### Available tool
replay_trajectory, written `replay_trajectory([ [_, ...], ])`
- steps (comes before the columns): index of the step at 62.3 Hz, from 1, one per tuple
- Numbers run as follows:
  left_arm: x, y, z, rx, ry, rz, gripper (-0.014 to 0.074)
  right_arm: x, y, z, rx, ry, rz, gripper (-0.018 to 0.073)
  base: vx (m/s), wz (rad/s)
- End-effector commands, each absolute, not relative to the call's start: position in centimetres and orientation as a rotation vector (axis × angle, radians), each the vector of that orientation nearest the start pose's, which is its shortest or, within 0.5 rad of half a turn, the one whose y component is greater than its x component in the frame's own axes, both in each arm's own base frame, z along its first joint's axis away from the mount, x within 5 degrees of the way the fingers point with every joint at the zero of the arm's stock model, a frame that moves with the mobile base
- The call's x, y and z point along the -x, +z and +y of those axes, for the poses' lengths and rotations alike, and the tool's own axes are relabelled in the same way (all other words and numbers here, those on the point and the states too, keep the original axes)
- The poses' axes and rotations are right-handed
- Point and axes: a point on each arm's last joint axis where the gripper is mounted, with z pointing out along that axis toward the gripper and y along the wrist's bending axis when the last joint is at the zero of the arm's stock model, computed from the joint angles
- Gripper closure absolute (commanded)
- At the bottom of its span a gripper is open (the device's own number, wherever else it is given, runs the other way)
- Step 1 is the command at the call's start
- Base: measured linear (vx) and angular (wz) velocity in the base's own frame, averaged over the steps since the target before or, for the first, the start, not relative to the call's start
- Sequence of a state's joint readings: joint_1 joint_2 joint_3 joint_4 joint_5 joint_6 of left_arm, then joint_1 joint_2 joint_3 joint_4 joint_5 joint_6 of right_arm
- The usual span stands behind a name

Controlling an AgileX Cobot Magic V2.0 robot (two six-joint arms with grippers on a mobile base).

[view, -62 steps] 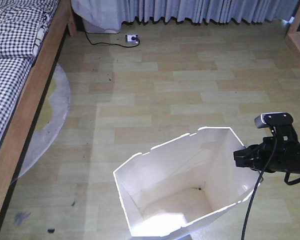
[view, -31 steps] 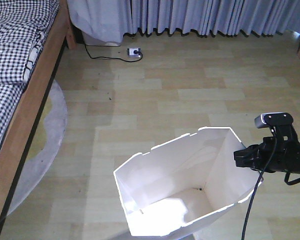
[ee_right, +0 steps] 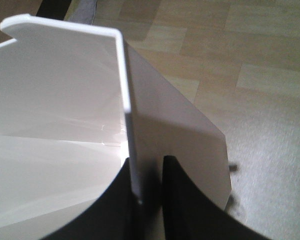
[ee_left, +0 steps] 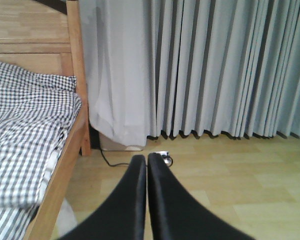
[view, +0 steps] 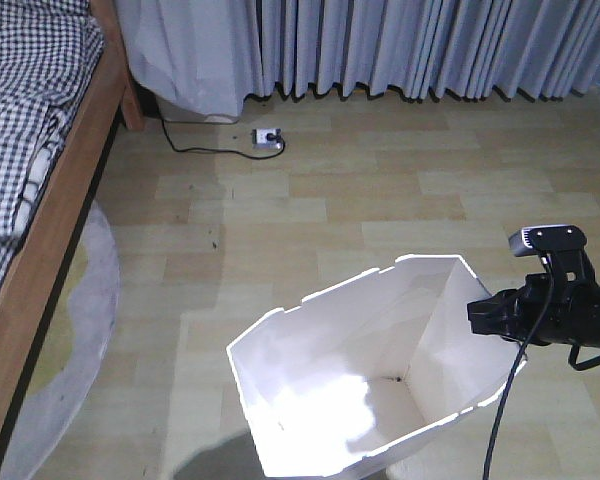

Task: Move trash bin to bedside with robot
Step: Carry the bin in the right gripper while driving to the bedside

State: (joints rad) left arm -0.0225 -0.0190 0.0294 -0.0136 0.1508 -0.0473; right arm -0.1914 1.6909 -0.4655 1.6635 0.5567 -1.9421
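right end effector [ee_right: 147, 175] clamps trash bin [view: 320, 400] rim | left end effector [ee_left: 146, 160] closed, empty | bed [view: 30, 120] further left in front view

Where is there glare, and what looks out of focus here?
Front view: glare washes out the floor inside the trash bin. Left wrist view: the shut left gripper is soft, the curtain sharper. Right wrist view: the right gripper pinching the bin wall is blurred.
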Motion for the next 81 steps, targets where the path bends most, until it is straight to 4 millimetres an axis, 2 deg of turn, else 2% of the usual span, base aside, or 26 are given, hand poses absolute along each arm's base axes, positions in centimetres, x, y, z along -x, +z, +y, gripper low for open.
replay_trajectory([
  [1, -5.66, 18.86, -0.18, 0.033, -0.082, 1.586, 0.0602, -24.94, 14.13, 1.25, 0.148, 0.755, 2.285, 0.0565, 0.45, -0.02],
  [81, -5.66, 18.89, -0.18, 0.033, -0.082, 1.585, 0.0602, -24.94, 14.11, 1.23, 0.147, 0.751, 2.287, 0.0565, 0.39, 0.06],
])
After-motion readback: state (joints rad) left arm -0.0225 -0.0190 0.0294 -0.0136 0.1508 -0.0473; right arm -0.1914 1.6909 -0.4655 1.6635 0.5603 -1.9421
